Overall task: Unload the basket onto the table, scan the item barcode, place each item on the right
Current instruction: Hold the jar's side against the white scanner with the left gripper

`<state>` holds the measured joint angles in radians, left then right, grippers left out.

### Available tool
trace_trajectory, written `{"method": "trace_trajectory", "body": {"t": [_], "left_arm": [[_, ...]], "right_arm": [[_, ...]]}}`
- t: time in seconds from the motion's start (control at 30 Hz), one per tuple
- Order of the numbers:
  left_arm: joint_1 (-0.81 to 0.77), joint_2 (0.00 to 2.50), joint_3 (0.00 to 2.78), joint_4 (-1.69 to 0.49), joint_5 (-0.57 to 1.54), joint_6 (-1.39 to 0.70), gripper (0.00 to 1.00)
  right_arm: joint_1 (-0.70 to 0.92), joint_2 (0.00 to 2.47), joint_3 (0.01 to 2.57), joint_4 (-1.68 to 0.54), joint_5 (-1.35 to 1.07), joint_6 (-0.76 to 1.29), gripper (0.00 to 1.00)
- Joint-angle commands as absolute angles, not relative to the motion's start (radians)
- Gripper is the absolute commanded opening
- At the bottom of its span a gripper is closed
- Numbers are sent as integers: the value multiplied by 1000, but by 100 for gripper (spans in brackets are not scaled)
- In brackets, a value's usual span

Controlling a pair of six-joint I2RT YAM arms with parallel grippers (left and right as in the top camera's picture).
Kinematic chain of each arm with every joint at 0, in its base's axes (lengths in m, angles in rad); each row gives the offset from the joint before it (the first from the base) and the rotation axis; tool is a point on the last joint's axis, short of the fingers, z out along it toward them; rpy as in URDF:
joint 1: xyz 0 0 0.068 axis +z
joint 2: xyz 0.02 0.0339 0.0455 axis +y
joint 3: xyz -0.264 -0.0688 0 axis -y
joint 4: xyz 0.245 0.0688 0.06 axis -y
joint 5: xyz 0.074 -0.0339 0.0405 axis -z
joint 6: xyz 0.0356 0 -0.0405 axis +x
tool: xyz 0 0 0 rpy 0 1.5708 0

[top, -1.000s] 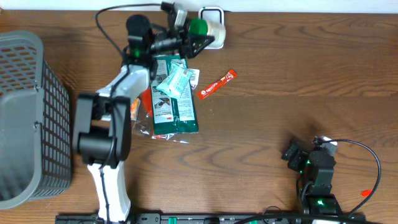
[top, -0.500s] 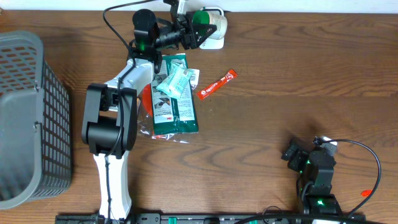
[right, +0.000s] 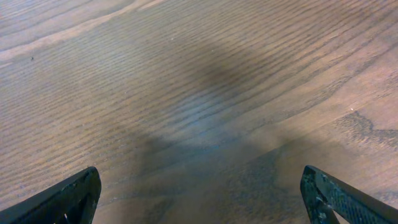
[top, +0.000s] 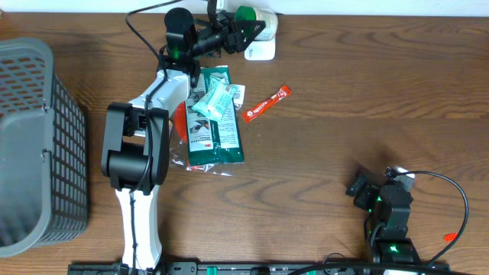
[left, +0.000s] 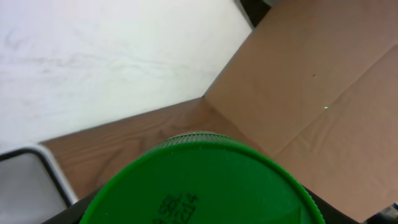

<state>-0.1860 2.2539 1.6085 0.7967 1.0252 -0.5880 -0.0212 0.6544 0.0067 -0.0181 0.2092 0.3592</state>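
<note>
Bench [top: 344, 92]: brown wood, white wall [left: 93, 50] behind.
Item: green-capped container [left: 205, 180] at the back edge, just above the white scanner [top: 261, 50].
Left end effector [top: 243, 29]: clamped on the container.
Right end effector [right: 202, 196]: wide open, empty.
Technique: probably turn the wrist slowly until the barcode faces the scanner, then hold steady.

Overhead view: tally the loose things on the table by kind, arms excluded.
Grey basket: 1
Green-lidded jar, held in the left gripper: 1
White flat device: 1
Red sachet: 1
Green packet: 1
Pale packet, lying on the green one: 1
Orange packet, mostly hidden under the arm: 1
Small red item, near the right edge: 1
Total: 8
</note>
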Motion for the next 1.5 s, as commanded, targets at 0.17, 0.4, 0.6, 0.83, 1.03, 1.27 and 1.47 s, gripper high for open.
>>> {"method": "trace_trajectory", "body": {"t": [0.17, 0.4, 0.6, 0.83, 1.03, 1.27, 1.47], "left_arm": [[-201, 2244, 1684, 759, 1161, -644, 20], [-121, 2244, 1684, 760, 1187, -849, 22], [-116, 2244, 1684, 761, 1190, -1024, 22], [-143, 2244, 1684, 754, 1156, -1168, 22], [-146, 2244, 1684, 615, 1063, -1299, 22], [-146, 2244, 1684, 514, 998, -1318, 22], [-146, 2244, 1684, 512, 893, -1319, 22]], "right_arm": [[-19, 655, 6, -11, 220, 369, 99], [-19, 655, 6, -7, 220, 369, 99], [-19, 655, 6, -7, 220, 369, 99], [-19, 655, 6, -6, 220, 369, 99], [-19, 655, 6, 0, 220, 370, 99], [-19, 655, 6, 5, 219, 370, 99], [-19, 655, 6, 7, 216, 370, 99]]}}
